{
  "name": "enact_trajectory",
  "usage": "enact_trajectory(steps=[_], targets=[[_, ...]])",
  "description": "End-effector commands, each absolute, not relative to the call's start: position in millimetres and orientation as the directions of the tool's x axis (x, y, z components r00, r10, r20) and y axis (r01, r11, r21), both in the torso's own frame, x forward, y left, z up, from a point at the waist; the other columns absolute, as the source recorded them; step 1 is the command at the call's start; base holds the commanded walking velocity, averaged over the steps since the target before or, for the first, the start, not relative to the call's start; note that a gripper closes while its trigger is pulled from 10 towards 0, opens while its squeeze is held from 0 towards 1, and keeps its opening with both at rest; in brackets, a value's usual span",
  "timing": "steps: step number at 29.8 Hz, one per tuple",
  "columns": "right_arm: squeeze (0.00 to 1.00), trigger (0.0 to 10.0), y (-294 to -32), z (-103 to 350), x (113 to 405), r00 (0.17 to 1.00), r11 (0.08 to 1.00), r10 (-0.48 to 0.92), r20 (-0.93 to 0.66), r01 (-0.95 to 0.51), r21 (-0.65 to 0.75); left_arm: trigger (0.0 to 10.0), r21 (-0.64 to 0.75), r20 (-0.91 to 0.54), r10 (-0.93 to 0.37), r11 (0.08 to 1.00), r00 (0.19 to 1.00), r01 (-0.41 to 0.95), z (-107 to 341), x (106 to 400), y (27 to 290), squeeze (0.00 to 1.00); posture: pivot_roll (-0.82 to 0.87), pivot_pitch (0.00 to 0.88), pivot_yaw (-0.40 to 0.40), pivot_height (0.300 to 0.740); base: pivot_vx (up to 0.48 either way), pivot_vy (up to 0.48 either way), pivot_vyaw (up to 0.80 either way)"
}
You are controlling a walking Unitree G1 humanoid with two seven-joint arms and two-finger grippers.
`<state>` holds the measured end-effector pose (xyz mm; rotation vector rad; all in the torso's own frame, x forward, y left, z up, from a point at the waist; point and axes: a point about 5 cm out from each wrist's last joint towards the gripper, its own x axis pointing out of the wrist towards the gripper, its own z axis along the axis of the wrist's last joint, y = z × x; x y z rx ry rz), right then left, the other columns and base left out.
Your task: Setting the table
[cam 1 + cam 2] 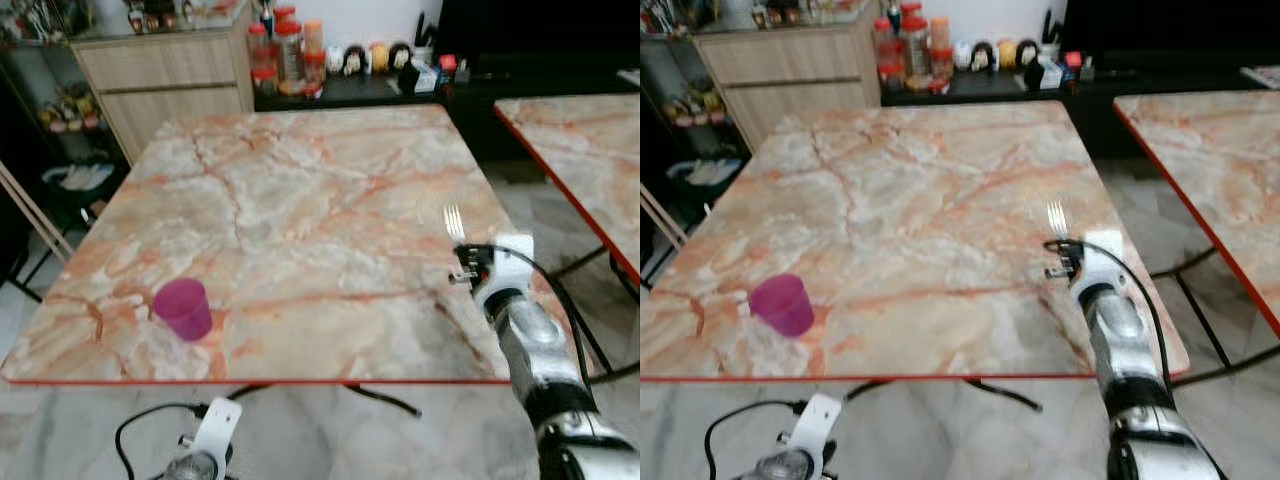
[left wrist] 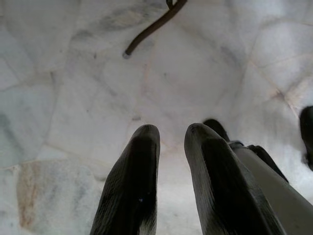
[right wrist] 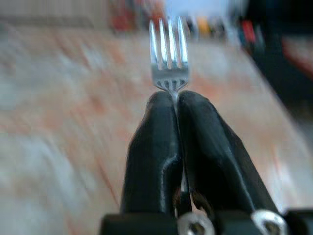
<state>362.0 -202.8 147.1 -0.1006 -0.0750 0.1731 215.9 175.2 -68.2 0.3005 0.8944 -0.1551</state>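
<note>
Right tool [image 3: 176, 105] clamped on a fork [image 3: 169, 51], its two black fingers pressed together around the neck of the handle so that the tines stand out beyond the fingertips. From the head views, the fork [image 1: 454, 222] is held above the worktop [image 1: 300, 200] near its right edge, tines pointing away from the robot; whether it touches the surface cannot be told. Left tool [image 2: 171, 142] hangs idle below the worktop's near edge, over the tiled floor [image 2: 63, 83], its fingers a little apart and holding nothing. A pink cup [image 1: 183, 308] stands upright near the front left corner, well apart from the fork. A second marble table [image 1: 580, 150] lies to the right, and a cabinet [image 1: 165, 75] and a low shelf with jars [image 1: 285, 55] stand behind.

Step in hand, as judged: carrying the fork to its place setting. No plate is on the worktop to set it beside, so the spot is open to choice. The next move calls for lowering the fork until it lies flat, well inside the right edge so that it cannot slide off, then parting the fingers and lifting clear without dragging it.
</note>
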Motion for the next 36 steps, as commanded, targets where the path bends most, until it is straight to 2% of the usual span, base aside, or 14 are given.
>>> enact_trajectory(steps=[1,14,36], targets=[[0.00,10.0,-194.2,162.4,366.2,0.978,0.979,0.180,0.104,-0.167,-0.119,10.0,0.215,-0.786,0.013,0.943,0.618,0.254,-68.8,214.3,179.4,0.00,-0.03,0.000,0.056,0.728,0.000,0.000,0.00],[0.00,10.0,-183.9,188.8,362.4,0.971,0.990,0.132,0.199,-0.118,-0.078,10.0,0.236,-0.784,0.039,0.942,0.620,0.239,-69.6,212.6,181.8,0.00,-0.03,0.000,0.043,0.728,0.000,-0.263,0.00],[0.00,10.0,-194.7,186.2,348.6,0.983,0.996,0.060,0.175,-0.049,-0.070,10.0,0.244,-0.795,0.044,0.936,0.605,0.253,-73.6,204.9,184.0,0.00,-0.05,0.000,0.055,0.728,0.000,-0.295,0.00]])
